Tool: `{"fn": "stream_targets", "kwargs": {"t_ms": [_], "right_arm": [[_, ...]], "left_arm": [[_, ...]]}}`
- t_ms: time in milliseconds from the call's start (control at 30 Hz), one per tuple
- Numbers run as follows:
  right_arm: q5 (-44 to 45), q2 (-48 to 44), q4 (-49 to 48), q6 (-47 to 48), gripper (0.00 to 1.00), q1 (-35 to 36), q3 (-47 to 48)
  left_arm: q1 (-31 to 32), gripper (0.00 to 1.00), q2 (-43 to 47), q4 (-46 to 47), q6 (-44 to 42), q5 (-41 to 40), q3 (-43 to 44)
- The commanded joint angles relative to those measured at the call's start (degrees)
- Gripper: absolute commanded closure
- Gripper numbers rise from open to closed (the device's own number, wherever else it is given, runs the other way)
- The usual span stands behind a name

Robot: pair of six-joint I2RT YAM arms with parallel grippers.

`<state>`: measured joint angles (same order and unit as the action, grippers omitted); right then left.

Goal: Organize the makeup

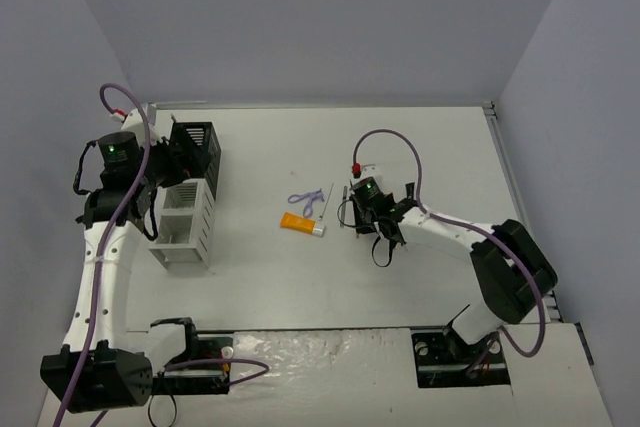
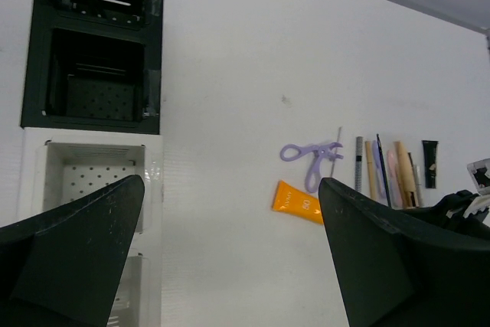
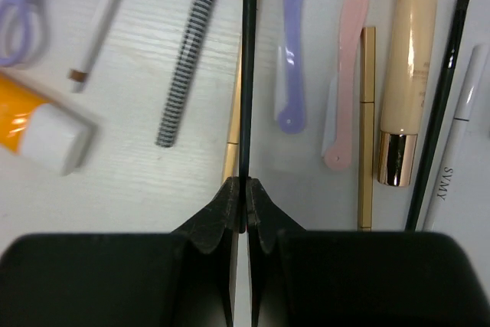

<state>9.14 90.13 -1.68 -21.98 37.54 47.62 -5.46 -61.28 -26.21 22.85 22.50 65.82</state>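
Observation:
The makeup lies in a row mid-table. In the right wrist view my right gripper [image 3: 246,189] is shut on the near end of a thin black pencil [image 3: 246,74]. Beside that pencil lie a striped pencil [image 3: 186,59], a purple spatula [image 3: 293,44], a pink one [image 3: 344,74], a gold pencil [image 3: 367,128] and a thick tan stick [image 3: 409,59]. The orange tube [image 1: 298,223] with its white cap [image 3: 57,137] and the purple looped tool [image 1: 307,201] lie to the left. My left gripper [image 2: 231,189] hangs open above the rack, holding nothing.
The rack stands at the left of the table: black compartments [image 2: 153,51] at the far end, white ones [image 2: 92,139] nearer. A thin dark stick pokes out of the far black compartment. Grey walls close in the table on three sides.

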Motion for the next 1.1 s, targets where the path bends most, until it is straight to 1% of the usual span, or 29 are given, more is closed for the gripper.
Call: {"fn": "stream_targets", "kwargs": {"t_ms": [0, 133, 233, 267, 400, 533, 700, 833, 867, 933, 1000, 1067], "right_arm": [[3.06, -12.49, -3.65, 2.70, 1.00, 2.88, -0.09], [2.33, -18.04, -7.88, 4.57, 1.00, 5.17, -1.48], [-0.77, -21.72, -12.65, 6.70, 1.00, 7.21, -3.00], [-1.58, -22.54, -12.82, 7.09, 1.00, 7.75, -3.29], [-6.27, -25.31, -20.56, 8.24, 1.00, 9.30, -4.84], [-10.23, -26.45, -25.12, 8.36, 1.00, 10.15, -5.68], [-11.33, -26.58, -27.47, 8.36, 1.00, 10.61, -5.52], [-11.60, -26.38, -28.48, 8.29, 1.00, 10.93, -5.50], [-11.60, -26.32, -28.54, 8.35, 1.00, 11.05, -5.44], [-11.60, -26.23, -29.14, 8.33, 1.00, 11.24, -5.64], [-11.60, -26.18, -29.38, 8.34, 1.00, 11.25, -5.80], [-11.57, -25.84, -29.68, 8.30, 1.00, 11.33, -5.85]], "left_arm": [[3.58, 0.03, 0.97, 6.85, 7.35, 5.56, 3.23], [12.77, 0.03, 0.10, 10.45, 10.32, 3.90, 3.29], [17.99, 0.03, -1.93, 13.60, 13.59, 3.09, 4.03], [19.53, 0.03, -2.47, 14.51, 14.34, 3.08, 4.21], [28.14, 0.03, -4.75, 17.52, 15.64, -1.48, 5.89], [33.63, 0.03, -7.59, 18.53, 15.73, -5.55, 8.19], [36.62, 0.03, -10.91, 18.21, 16.34, -8.50, 9.48], [38.55, 0.08, -13.32, 17.37, 16.88, -10.28, 10.84], [38.66, 0.11, -13.96, 16.80, 17.11, -10.51, 11.36], [39.01, 0.19, -15.11, 16.11, 17.30, -10.37, 12.24], [39.18, 0.23, -15.64, 16.18, 17.55, -10.47, 12.55], [39.55, 0.32, -16.38, 16.62, 17.99, -10.55, 12.89]]}}
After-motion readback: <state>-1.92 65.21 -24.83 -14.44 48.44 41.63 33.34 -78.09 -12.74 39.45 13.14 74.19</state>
